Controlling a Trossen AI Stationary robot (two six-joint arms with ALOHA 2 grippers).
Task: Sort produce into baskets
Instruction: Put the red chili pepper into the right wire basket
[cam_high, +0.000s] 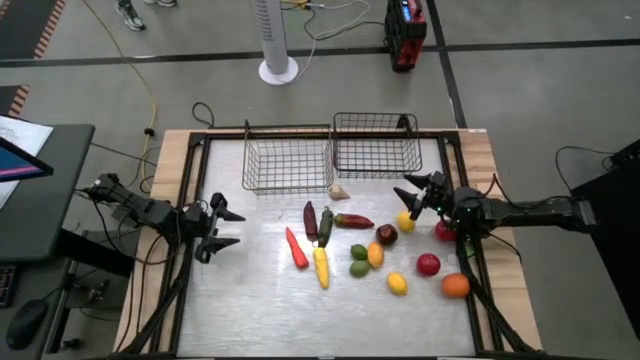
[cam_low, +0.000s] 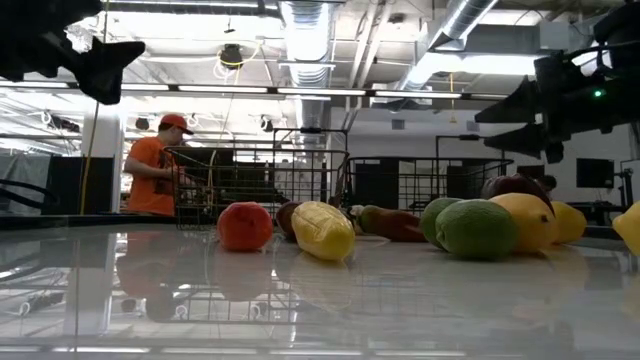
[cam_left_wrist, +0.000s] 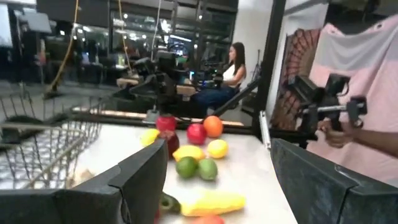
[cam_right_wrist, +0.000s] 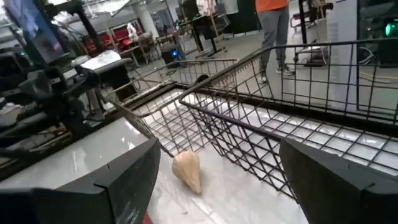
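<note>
Two wire-mesh baskets stand side by side at table's far edge, touching: lighter silver basket (cam_high: 287, 160) left, darker basket (cam_high: 376, 146) right. Both upright, no produce inside.

Produce loose on table, nearer: beige piece (cam_high: 339, 191) just before the baskets; long red (cam_high: 297, 248), yellow (cam_high: 321, 267), maroon (cam_high: 310, 219) center; green rounds (cam_high: 358, 260); red (cam_high: 428, 264) and orange (cam_high: 455, 286) right.
</note>
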